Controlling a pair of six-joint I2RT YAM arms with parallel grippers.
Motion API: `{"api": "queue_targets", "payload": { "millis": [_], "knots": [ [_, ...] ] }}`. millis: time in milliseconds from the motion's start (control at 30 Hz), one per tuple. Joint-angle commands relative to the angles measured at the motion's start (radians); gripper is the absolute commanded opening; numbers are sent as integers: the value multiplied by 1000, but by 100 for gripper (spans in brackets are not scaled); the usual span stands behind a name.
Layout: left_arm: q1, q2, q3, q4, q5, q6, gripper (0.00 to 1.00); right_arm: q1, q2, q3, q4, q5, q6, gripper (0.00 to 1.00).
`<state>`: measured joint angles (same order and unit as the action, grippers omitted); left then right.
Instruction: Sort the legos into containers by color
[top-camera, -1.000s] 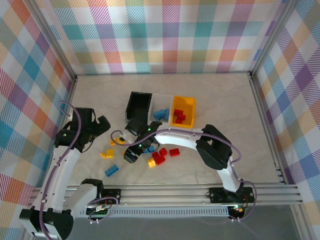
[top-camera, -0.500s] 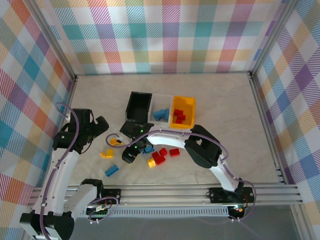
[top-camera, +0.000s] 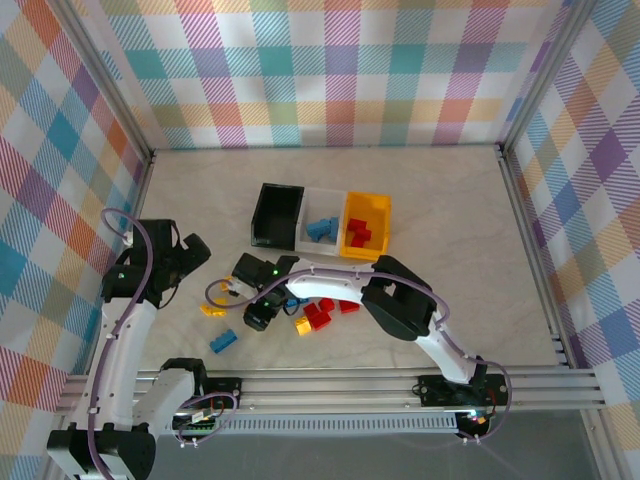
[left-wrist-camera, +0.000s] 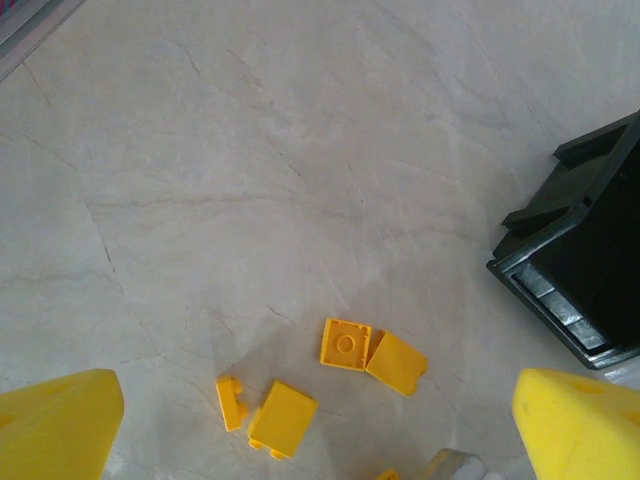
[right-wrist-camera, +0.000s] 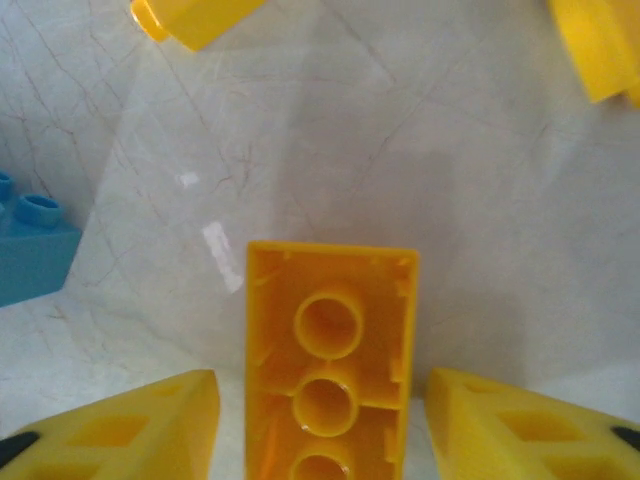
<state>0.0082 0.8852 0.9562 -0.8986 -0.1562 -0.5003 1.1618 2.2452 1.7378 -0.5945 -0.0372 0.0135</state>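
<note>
In the right wrist view an upside-down yellow lego (right-wrist-camera: 331, 350) lies on the table between my right gripper's (right-wrist-camera: 325, 432) yellow fingers. A narrow gap shows on each side of it, so the jaws are open around it. From above, that gripper (top-camera: 257, 303) hangs over the loose legos, hiding this brick. Several yellow legos (left-wrist-camera: 345, 344) lie below my left gripper (left-wrist-camera: 320, 440), which is wide open and holds nothing. Its place in the overhead view is to the left (top-camera: 186, 257). The black (top-camera: 277, 215), white (top-camera: 309, 236) and yellow (top-camera: 352, 213) containers stand in a row.
Red legos (top-camera: 320, 313) and one yellow lego (top-camera: 303, 326) lie right of the right gripper. A blue lego (top-camera: 223, 341) sits nearer the front rail, and another blue lego (right-wrist-camera: 30, 245) lies right of the right fingers. Blue bricks lie in the white container, red ones in the yellow.
My right gripper has come down over the pile, and its jaws have narrowed around the yellow lego. The left arm has drawn back slightly to the left.
</note>
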Motion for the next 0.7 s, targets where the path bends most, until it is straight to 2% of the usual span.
{"api": "queue_targets", "payload": {
  "millis": [0, 67, 100, 367, 667],
  "knots": [
    [18, -15, -8, -27, 20, 26, 100, 3, 23, 19, 1, 21, 6, 44],
    [19, -15, -9, -25, 24, 25, 100, 3, 15, 13, 4, 28, 6, 35],
    [21, -15, -9, -25, 27, 26, 100, 3, 8, 8, 6, 31, 6, 35],
    [21, -17, -14, -19, 41, 27, 100, -9, -92, -60, 37, 52, 26, 34],
    [21, -30, -12, 1, 96, 39, 100, -134, -210, -63, 48, 27, 34, 33]
  ]
}}
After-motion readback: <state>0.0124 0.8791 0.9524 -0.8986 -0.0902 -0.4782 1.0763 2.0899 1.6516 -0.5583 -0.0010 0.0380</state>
